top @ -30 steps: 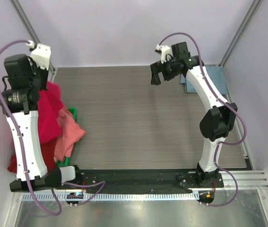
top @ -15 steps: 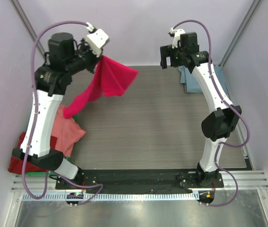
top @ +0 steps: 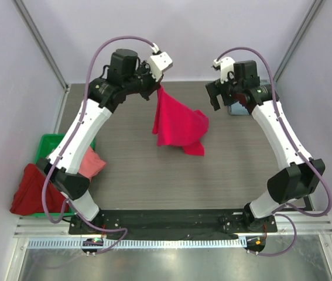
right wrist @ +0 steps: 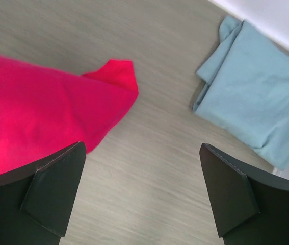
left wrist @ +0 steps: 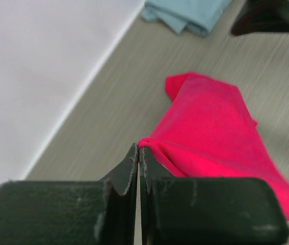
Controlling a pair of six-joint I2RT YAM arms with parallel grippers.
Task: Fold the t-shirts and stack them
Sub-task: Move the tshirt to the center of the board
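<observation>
My left gripper (top: pixel 157 88) is shut on an edge of the crimson-pink t-shirt (top: pixel 178 126), which hangs from it with its lower part on the table's middle. In the left wrist view the cloth (left wrist: pixel 210 138) runs out from between the closed fingers (left wrist: pixel 130 168). My right gripper (top: pixel 223 97) is open and empty above the table, right of the crimson shirt (right wrist: pixel 37 112). The folded blue-grey t-shirt (right wrist: pixel 254 87) lies at the far right, mostly hidden behind the right arm in the top view (top: pixel 232 109). The salmon t-shirt (top: pixel 89 164) and dark red t-shirt (top: pixel 28 190) drape on the bin at left.
A green plastic bin (top: pixel 51 143) sits on the table's near left corner. Pale walls and metal frame posts close in the back and sides. The arm bases stand on a black rail (top: pixel 166 219) at the near edge.
My left arm has swung right from the bin, carrying the crimson shirt to the table's middle, where its lower part now rests. My right gripper has moved slightly right and higher.
</observation>
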